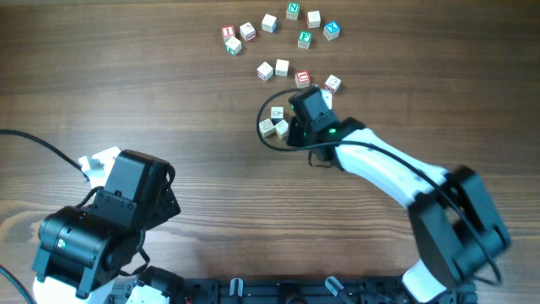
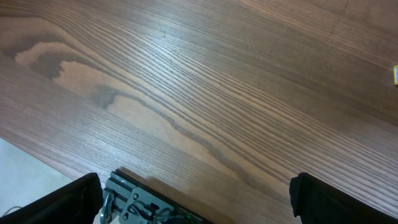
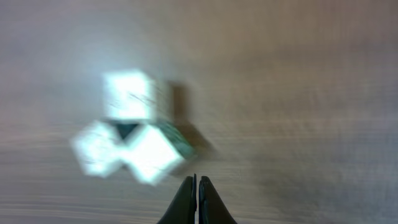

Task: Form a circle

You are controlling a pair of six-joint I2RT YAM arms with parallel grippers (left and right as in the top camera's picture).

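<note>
The wooden table (image 1: pixel 194 93) carries a loose scatter of small pale alphabet cubes toward its far side, right of centre; they do not make a ring. Farthest away, a ragged arc runs from a red-lettered cube (image 1: pixel 228 33) and two neighbours at the left, past a plain-topped cube (image 1: pixel 269 23), a green N cube (image 1: pixel 293 10) and another pale one, to a blue-lettered cube (image 1: pixel 332 29) at the right, with a green F cube (image 1: pixel 305 38) just inside it. Nearer, two pale cubes (image 1: pixel 273 69) sit side by side, then a red C cube (image 1: pixel 303 78) and a red-marked cube (image 1: pixel 332 83) to their right.

Nearest of all, a tight cluster of three cubes (image 3: pixel 134 124) lies touching one another, blurred in the right wrist view. The right gripper (image 3: pixel 197 202) sits just to the right of this cluster, its two dark fingers pressed together with nothing between them. From overhead, the right arm's white link reaches in from the near right, and a black cable loops around the cluster's left.

The left gripper (image 2: pixel 196 199) hangs over bare wood at the near left, well apart from every cube, its fingers (image 2: pixel 323 199) spread wide and empty.
</note>
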